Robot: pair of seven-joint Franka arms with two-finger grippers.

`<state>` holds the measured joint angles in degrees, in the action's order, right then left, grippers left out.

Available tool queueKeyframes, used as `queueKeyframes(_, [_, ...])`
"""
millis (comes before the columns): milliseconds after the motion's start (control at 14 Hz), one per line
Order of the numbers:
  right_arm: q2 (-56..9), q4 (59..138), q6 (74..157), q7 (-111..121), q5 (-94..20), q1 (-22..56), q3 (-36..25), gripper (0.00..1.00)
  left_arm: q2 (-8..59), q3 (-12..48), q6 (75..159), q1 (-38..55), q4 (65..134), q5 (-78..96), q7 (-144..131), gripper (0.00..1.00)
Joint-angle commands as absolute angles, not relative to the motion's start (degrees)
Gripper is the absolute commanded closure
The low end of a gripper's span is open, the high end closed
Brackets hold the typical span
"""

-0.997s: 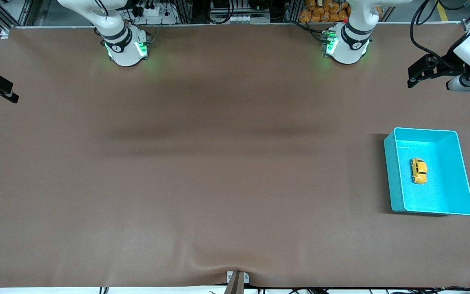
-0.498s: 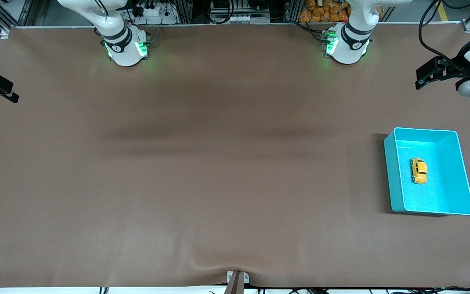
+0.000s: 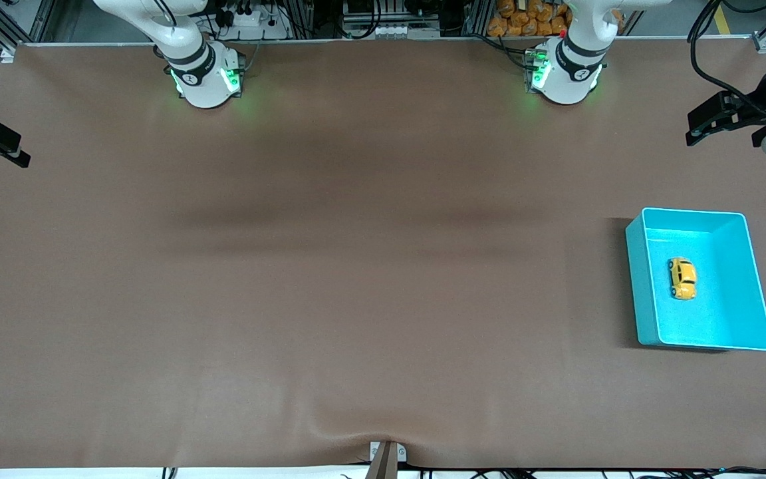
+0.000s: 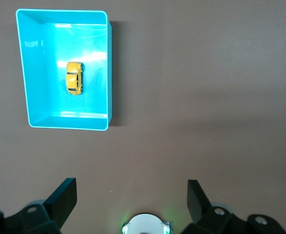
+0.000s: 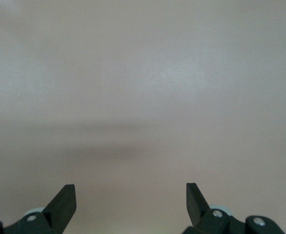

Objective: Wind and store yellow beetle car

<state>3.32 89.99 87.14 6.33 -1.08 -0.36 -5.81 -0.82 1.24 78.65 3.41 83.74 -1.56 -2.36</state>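
- Both tools hang spread and empty: left tool (image 4: 131, 200) above the surface's left-arm edge, right tool (image 5: 130, 202) waiting over its other edge.
- Yellow beetle car (image 3: 682, 278) sits inside teal bin (image 3: 636, 279); I judge storing done.

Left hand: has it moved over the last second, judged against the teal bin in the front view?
Yes. The left hand, open, has drawn away toward the left arm's end of the table, while the teal bin and the yellow beetle car inside it stayed put.

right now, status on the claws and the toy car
Both claws open and empty, left claw high, right claw over bare table. Yellow car sits in teal bin. Nothing in the way.
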Motion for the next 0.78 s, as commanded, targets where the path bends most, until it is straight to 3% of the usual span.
queueKeyframes(0, [3.16, 89.38, 86.57, 7.03, -1.93, -0.88, -5.71, 0.00, -0.61, 1.50, 78.75, 3.16, 82.62, -1.85, -3.52, 0.00])
queueKeyframes(712, [2.90, 89.30, 86.57, 7.03, -1.93, -0.79, -5.62, 0.00, -0.70, 1.84, 78.58, 3.51, 82.79, -1.85, -3.52, 0.00])
